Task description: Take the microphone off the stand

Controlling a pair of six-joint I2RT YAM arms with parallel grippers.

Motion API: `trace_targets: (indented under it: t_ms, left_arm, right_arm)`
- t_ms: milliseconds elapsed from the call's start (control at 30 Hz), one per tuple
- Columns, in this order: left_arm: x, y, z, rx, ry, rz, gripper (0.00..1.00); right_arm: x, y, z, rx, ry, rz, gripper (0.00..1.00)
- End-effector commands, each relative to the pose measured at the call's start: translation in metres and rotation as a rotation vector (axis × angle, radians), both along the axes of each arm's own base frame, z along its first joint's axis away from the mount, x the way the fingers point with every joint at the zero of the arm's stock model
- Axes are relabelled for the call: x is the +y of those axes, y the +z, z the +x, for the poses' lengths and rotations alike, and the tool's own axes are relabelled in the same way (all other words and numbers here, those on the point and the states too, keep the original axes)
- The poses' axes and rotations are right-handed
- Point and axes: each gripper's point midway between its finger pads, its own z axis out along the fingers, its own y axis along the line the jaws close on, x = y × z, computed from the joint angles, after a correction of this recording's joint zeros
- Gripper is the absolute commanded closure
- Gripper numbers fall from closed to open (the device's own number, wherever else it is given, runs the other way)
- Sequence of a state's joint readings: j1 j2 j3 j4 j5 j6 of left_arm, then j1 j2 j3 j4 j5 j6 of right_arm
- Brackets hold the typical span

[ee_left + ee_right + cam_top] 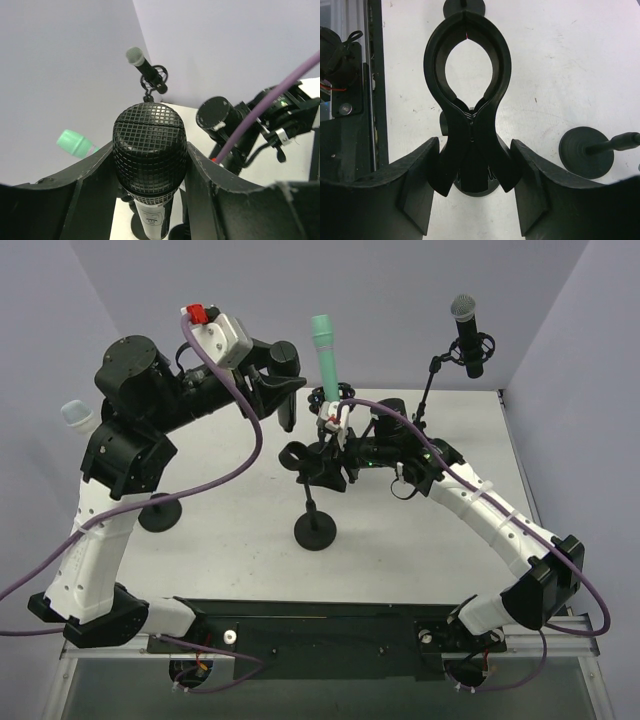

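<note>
The black microphone (149, 145) with a mesh head sits between the fingers of my left gripper (149, 155), which is shut on it just below the head. In the top view my left gripper (285, 390) holds it in the air, up and left of the stand (314, 525). The stand's black clip (468, 75) is empty, with its tips closed. My right gripper (475, 150) is open, its fingers on either side of the clip's handles with small gaps. In the top view my right gripper (320, 465) is at the stand's top.
A green microphone (323, 345) stands behind the stand. A silver-headed microphone (466, 332) is on a stand at the back right. A pale microphone (77, 416) is at the left, with a round base (160, 515) below it. Another stand base (586, 152) lies behind the clip.
</note>
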State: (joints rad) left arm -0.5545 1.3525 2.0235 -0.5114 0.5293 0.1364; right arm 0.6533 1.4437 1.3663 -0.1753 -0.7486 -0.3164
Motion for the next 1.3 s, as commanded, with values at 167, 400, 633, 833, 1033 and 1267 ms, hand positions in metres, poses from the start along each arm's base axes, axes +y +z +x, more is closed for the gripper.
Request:
trace_targets:
  t_ms: [167, 400, 633, 833, 1033, 1267]
  left_arm:
    - [0.036, 0.046, 0.004, -0.144, 0.186, -0.044, 1.00]
    - [0.041, 0.024, 0.016, -0.015, 0.238, -0.109, 1.00]
    - [0.035, 0.016, 0.016, 0.132, 0.187, -0.208, 1.00]
    - [0.030, 0.015, 0.017, 0.190, 0.126, -0.254, 1.00]
    - [0.031, 0.023, 0.018, 0.232, 0.088, -0.304, 1.00]
    - [0.029, 0.020, 0.018, 0.280, 0.058, -0.318, 1.00]
  right_arm:
    - [-0.026, 0.038, -0.003, -0.029, -0.089, 0.006, 0.06]
    - [-0.027, 0.147, -0.008, -0.045, -0.149, 0.233, 0.07]
    - [0.005, 0.195, 0.006, -0.050, -0.157, 0.407, 0.13]
    - [0.040, 0.211, -0.005, -0.039, -0.080, 0.457, 0.13]
    - [0.054, 0.206, 0.005, -0.046, -0.113, 0.450, 0.16]
    - [0.060, 0.221, 0.009, -0.126, -0.103, 0.471, 0.21]
